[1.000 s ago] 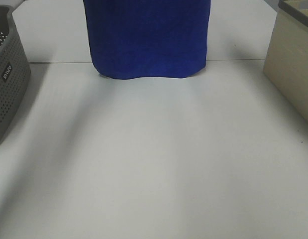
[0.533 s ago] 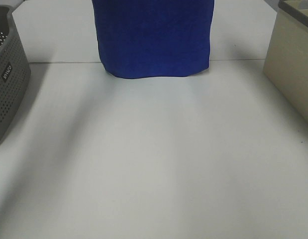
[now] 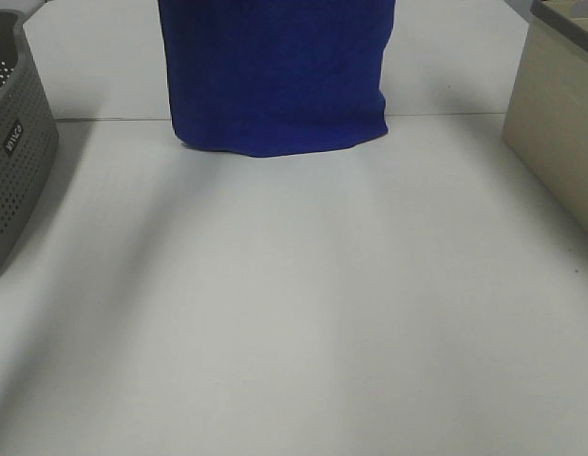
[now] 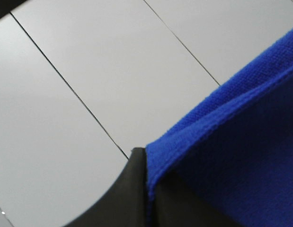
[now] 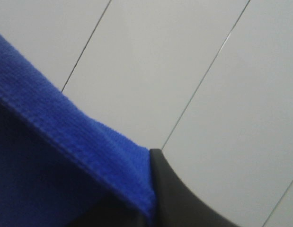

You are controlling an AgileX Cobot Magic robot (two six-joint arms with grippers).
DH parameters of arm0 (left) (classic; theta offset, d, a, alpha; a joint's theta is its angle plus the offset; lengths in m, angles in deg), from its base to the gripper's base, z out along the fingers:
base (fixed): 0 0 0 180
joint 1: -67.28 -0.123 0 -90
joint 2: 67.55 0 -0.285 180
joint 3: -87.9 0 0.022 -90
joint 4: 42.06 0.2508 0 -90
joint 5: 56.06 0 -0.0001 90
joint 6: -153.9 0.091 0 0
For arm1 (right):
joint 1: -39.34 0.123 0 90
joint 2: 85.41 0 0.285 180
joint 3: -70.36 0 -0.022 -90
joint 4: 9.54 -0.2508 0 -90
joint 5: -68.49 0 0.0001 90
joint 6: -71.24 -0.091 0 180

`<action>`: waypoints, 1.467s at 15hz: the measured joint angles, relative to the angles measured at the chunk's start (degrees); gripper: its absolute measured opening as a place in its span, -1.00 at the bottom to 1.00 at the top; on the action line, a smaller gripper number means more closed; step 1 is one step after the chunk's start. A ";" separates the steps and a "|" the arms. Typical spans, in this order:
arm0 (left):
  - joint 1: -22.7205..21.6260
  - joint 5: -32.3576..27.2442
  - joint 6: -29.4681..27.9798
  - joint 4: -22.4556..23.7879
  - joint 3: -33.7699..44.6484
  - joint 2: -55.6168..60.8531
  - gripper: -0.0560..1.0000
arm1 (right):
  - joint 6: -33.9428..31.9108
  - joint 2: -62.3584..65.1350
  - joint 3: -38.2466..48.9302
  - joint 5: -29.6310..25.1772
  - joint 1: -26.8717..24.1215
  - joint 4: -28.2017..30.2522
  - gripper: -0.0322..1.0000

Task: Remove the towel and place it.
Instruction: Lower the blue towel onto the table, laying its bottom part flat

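Observation:
The royal-blue towel (image 3: 279, 71) hangs upright at the top middle of the exterior view. Its lower hem lies at or just above the white table (image 3: 294, 313), and its upper part runs out of the frame. Neither gripper shows in the exterior view. In the left wrist view my left gripper (image 4: 147, 182) is shut on a corner of the towel (image 4: 236, 142), with dark fingers (image 4: 127, 198) on both sides of the hem. In the right wrist view my right gripper (image 5: 151, 198) is shut on another corner of the towel (image 5: 56, 161), beside a dark finger (image 5: 184, 198).
A grey perforated basket (image 3: 13, 161) stands at the left edge. A beige box (image 3: 559, 123) stands at the right edge. A thin seam crosses the table behind the towel's hem.
The hanging towel swung a little to the right, then back to the left. Its lower hem now sits slightly further left than a second ago.

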 joint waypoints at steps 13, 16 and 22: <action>1.49 -77.18 -8.94 -11.80 0.00 18.33 -0.89 | 6.30 18.56 0.06 -76.03 0.34 -32.20 -0.90; 1.55 -83.42 -13.18 -13.29 0.00 19.77 -0.89 | 5.21 21.14 0.06 -80.10 0.34 -33.29 -0.90; 1.55 -84.05 -18.74 -14.15 1.78 23.55 -0.89 | 2.29 24.87 3.15 -80.33 0.34 -35.52 -0.90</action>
